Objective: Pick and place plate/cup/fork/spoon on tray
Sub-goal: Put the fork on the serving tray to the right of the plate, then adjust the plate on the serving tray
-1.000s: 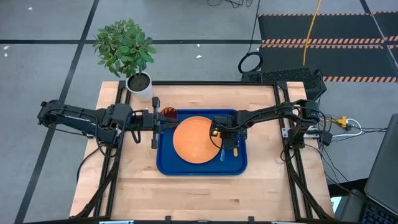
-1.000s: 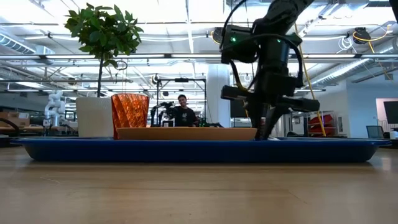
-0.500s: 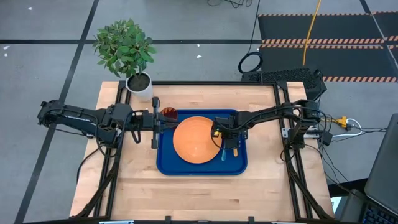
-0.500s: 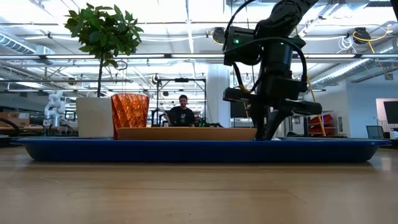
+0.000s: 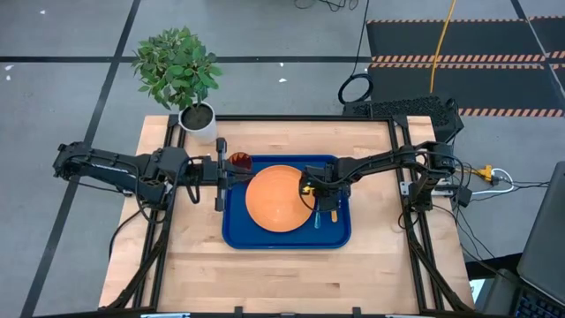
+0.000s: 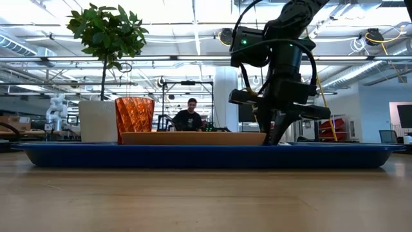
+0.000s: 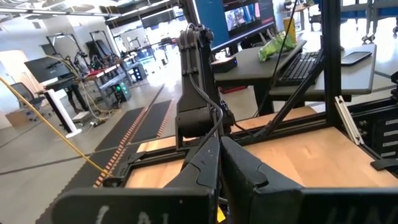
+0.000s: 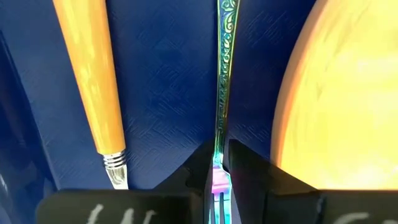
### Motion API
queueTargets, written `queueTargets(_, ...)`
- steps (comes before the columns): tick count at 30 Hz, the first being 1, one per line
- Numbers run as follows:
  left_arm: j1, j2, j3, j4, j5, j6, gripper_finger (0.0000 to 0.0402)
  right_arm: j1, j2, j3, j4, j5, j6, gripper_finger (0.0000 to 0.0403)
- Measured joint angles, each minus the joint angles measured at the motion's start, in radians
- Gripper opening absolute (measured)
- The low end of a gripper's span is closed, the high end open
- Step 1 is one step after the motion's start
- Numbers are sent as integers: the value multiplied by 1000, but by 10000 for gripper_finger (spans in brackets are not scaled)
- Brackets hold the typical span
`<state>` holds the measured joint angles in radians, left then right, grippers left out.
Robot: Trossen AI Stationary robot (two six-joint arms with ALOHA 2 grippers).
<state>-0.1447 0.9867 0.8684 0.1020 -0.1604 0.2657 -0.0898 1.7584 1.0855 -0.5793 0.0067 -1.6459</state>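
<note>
The dark blue tray [image 5: 234, 231] lies mid-table. The orange plate [image 5: 275, 199] rests flat on it, and the red-brown cup [image 5: 241, 162] stands upright in its far left corner. The fork [image 8: 225, 62] and the orange-handled spoon [image 8: 87, 74] lie side by side on the tray floor, right of the plate. My right gripper [image 8: 217, 171] points down over the tray's right part [image 5: 317, 205] and is part open around the fork. My left gripper [image 5: 221, 172] is held level, high above the tray's left rim, shut and empty. My right gripper has the fork's slim shaft [image 8: 218, 146] between its two fingers. It comes from above, pointing down, with one finger on each side of the shaft. The fork's long ornamented handle lies along the tray floor between spoon and plate. The fork's tines show between the fingers.
A white pot with a green plant [image 5: 199, 117] stands at the table's far left corner, behind the cup. Bare wood lies near the table's front edge [image 5: 282, 278] and beside the tray. A person [image 6: 191, 116] sits in the room beyond.
</note>
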Motion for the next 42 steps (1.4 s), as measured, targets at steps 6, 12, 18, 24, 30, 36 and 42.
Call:
queueTargets(6, 0, 0, 0, -2, 0, 0, 19, 0, 0, 0, 0, 45, 2, 45)
queueTargets(12, 0, 0, 0, -2, 0, -4, 19, 1, 0, 0, -1, 46, 14, 45)
queueTargets(18, 0, 0, 0, -4, 0, -7, 19, 2, -44, 0, -5, 49, 37, 45)
queueTargets(24, 0, 0, 0, -3, 0, -13, 19, 7, -90, 1, -7, 45, 67, 45)
queueTargets(30, 0, 0, 0, -3, 0, -13, 19, 0, -93, 1, -11, 72, 69, 45)
queueTargets(36, 0, 0, 0, -3, 0, -13, 19, -61, -93, 1, 60, 98, 63, 45)
queueTargets(42, 0, 0, 0, -3, 0, -13, 19, -133, -83, 1, 141, 98, 27, 45)
